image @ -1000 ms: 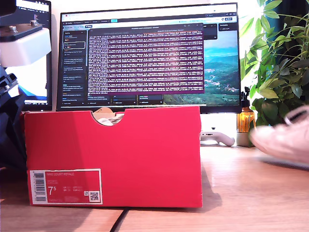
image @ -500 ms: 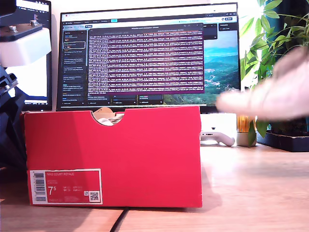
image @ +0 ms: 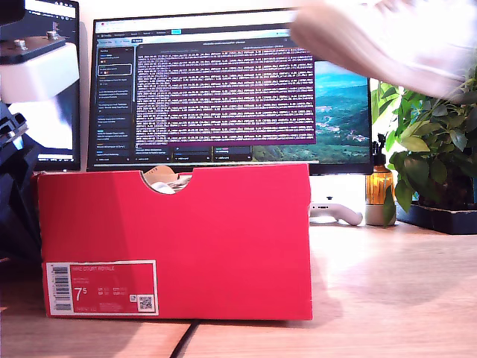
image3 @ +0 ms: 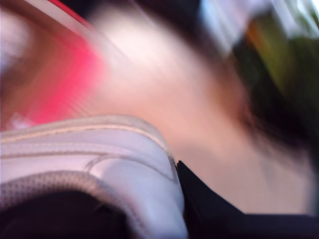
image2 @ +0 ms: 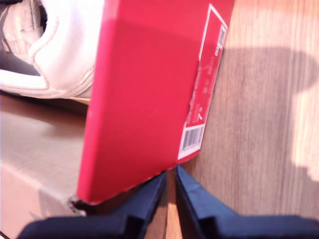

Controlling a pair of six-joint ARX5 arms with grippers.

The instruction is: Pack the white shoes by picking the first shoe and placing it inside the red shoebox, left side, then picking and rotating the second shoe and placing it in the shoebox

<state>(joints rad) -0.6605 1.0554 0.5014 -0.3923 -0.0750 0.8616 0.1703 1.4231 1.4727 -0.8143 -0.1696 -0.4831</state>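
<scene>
The second white shoe (image: 387, 41) was a pale, motion-smeared shape high in the air at the exterior view's upper right, in front of the monitor (image: 223, 86) and above the plant (image: 432, 142); its long axis ran roughly level, dipping a little toward that view's right, though the blur hid which end was the toe. In the second wrist view its padded white collar (image3: 99, 164) sat right against a dark finger (image3: 209, 214) of my second gripper (image3: 182, 199), which appeared clamped on the shoe. The first white shoe (image2: 55, 50) lay inside the red shoebox (image: 175, 242), heel against the box wall, and a bit of it showed through the half-round notch (image: 168, 181). The box stood on the wooden desk (image: 387, 291), its barcode label (image: 102, 287) at the lower corner on the exterior view's left. My first gripper (image2: 171, 191) hung beside the box's outer wall, jaws nearly together with only a slit between them, holding nothing. Half a second earlier the carried shoe had been lower, level with the monitor's bottom edge; a second earlier it had been just above the desk.
</scene>
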